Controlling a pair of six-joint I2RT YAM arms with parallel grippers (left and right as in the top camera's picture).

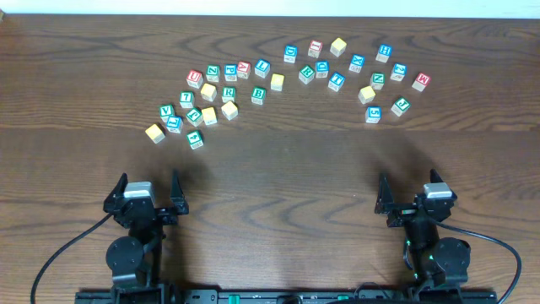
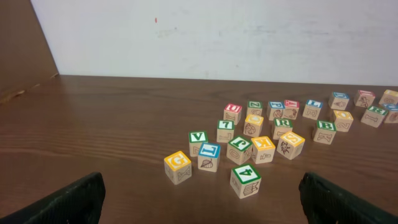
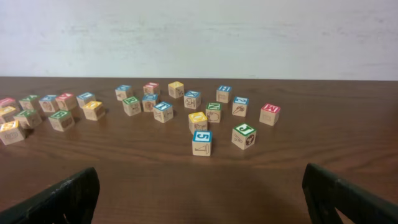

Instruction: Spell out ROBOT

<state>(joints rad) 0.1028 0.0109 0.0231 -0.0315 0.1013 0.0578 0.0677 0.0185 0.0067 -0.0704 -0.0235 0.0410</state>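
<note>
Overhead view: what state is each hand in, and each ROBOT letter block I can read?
Left hand: open, empty.
Right hand: open, empty.
R block: lying loose, letter up, not yet lined up.
B block: lying loose, letter up, to the right of the R block and apart from it.
T block: lying loose, letter up, further right, not yet lined up.

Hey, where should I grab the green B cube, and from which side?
Come down from above and pinch the green B cube on its left and right faces. It sits flat, B up, with bare table on both sides. The green R cube to its left and a yellow cube farther back on its right stand apart, likely leaving finger room.
</note>
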